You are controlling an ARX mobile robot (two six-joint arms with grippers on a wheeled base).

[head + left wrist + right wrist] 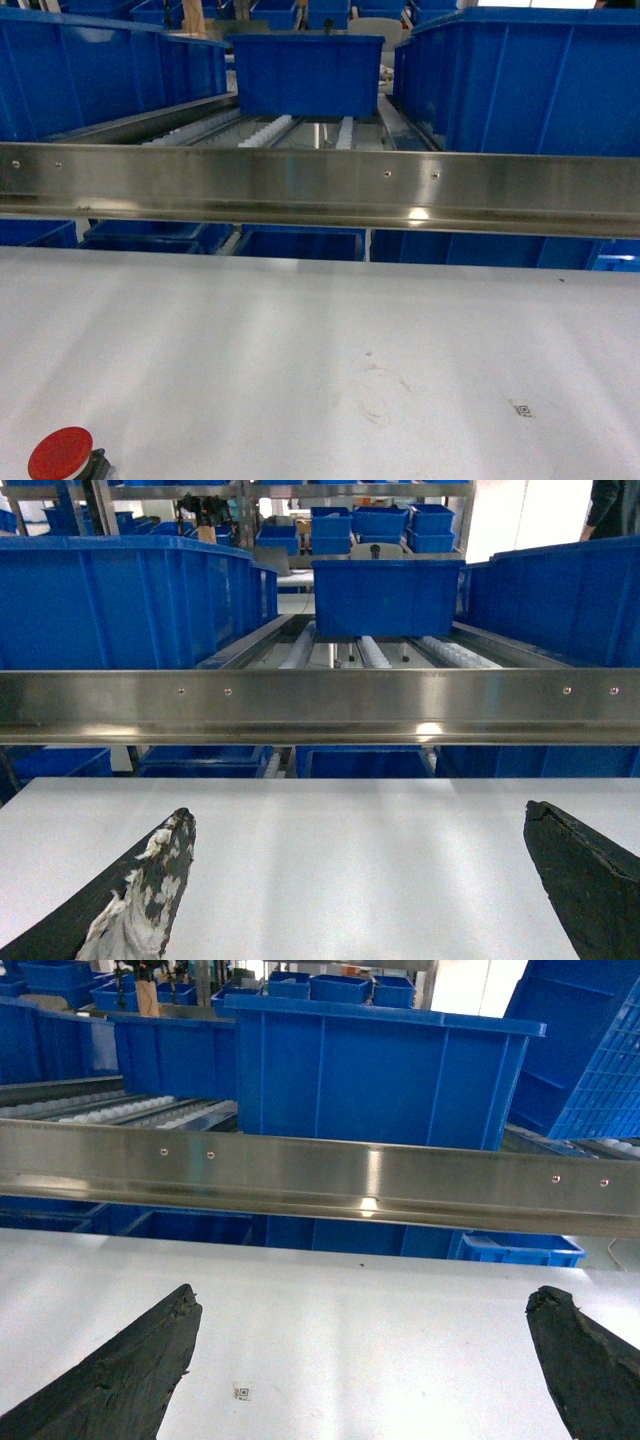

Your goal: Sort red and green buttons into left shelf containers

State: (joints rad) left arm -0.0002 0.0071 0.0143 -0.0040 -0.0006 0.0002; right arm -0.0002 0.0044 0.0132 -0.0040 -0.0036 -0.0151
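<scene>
Red button (61, 453) lies near-left on table (320, 350); judged light, rigid, domed cap slippery, best gripped at dark body. Left gripper (360, 880) and right gripper (365, 1360) jaws apart, empty.

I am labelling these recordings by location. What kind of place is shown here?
Probably a warehouse or factory sorting station: many blue bins stand on roller racks behind a steel rail, with a white worktable and a red button in front.
</scene>
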